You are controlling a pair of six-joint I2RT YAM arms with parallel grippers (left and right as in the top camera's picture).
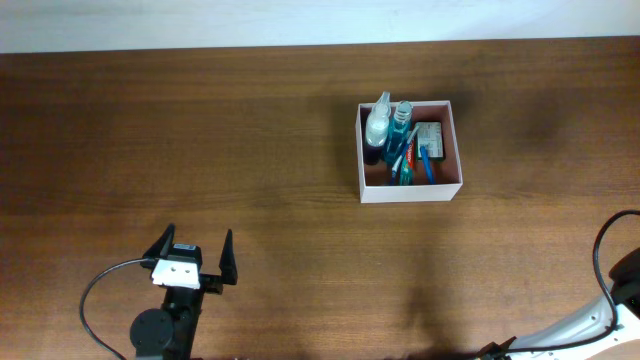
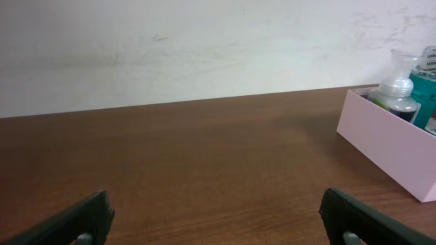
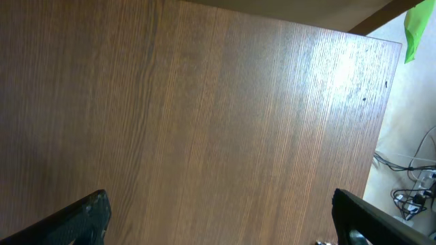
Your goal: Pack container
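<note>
The container is a square, shallow white-walled box with a reddish-brown inside, at the table's upper right. It holds a clear spray bottle, a blue bottle, a toothbrush and small packets. My left gripper is open and empty at the near left, far from the box. In the left wrist view the container shows at the right edge with the spray bottle in it, beyond my open left gripper. My right gripper is open and empty over bare wood; the overhead view shows only its arm.
The right arm's cable and white link sit at the near right corner. The right wrist view shows the table's edge, floor cables beyond it and a green scrap. A pale wall stands behind the table.
</note>
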